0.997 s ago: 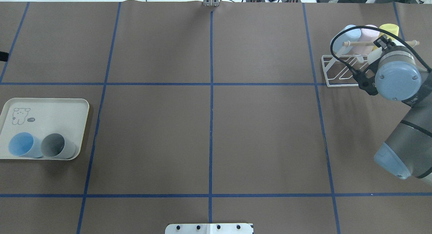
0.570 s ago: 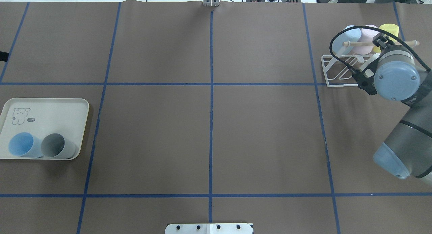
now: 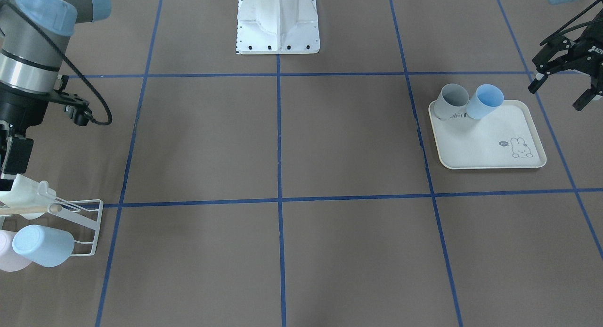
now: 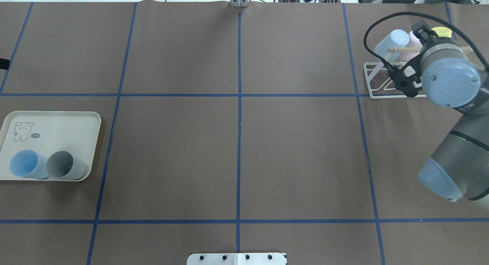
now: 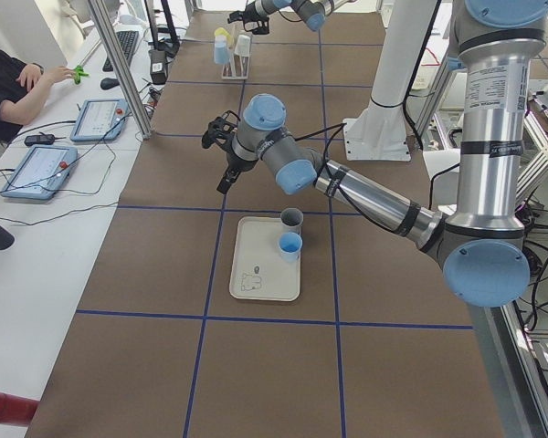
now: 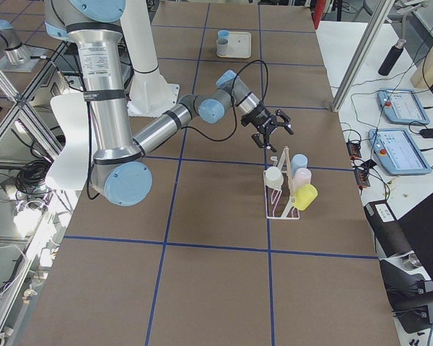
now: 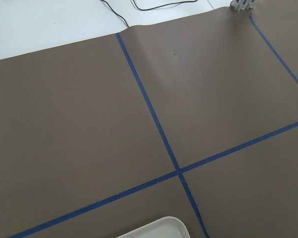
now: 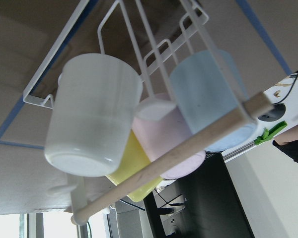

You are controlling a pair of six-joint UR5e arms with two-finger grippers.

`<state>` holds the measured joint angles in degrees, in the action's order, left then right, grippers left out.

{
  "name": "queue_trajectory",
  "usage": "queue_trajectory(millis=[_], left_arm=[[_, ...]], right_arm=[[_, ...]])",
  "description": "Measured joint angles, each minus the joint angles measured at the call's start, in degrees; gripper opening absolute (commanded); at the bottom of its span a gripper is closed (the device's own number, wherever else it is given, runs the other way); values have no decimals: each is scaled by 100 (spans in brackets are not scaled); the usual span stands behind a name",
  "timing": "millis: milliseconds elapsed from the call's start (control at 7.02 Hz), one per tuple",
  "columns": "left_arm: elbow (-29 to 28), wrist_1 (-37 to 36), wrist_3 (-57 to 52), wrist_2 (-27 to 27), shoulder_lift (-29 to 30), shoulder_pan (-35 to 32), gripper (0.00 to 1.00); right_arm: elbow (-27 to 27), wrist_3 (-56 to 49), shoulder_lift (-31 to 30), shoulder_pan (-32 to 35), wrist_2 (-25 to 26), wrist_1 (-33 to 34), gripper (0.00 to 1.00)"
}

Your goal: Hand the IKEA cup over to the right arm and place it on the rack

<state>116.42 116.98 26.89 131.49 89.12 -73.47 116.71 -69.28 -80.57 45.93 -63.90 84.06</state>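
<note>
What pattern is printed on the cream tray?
A small outlined rabbit with a speech bubble, in one corner of the tray; clearest in the exterior front-facing view.

In the overhead view the rack (image 4: 378,81) sits at the upper right, with the right arm (image 4: 450,79) crossing over its right end. The tray (image 4: 57,121) lies at the far left edge, well apart from it. Two cups (image 4: 61,164) stand side by side along the tray's lower edge, apparently touching. In the right wrist view four cups (image 8: 92,116) crowd together on the rack behind its dowel (image 8: 169,160).
</note>
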Motion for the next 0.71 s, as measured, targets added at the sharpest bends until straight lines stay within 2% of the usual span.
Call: queue_trajectory(millis=[285, 570, 712], left_arm=[[13, 20, 120, -79, 8, 11, 100], [58, 92, 183, -171, -4, 85, 100], [42, 115, 184, -197, -36, 156, 100]], right_arm=[[428, 1630, 105, -13, -765, -20, 99], [535, 4248, 193, -294, -1597, -321, 99], [531, 5827, 208, -601, -1885, -772, 99]])
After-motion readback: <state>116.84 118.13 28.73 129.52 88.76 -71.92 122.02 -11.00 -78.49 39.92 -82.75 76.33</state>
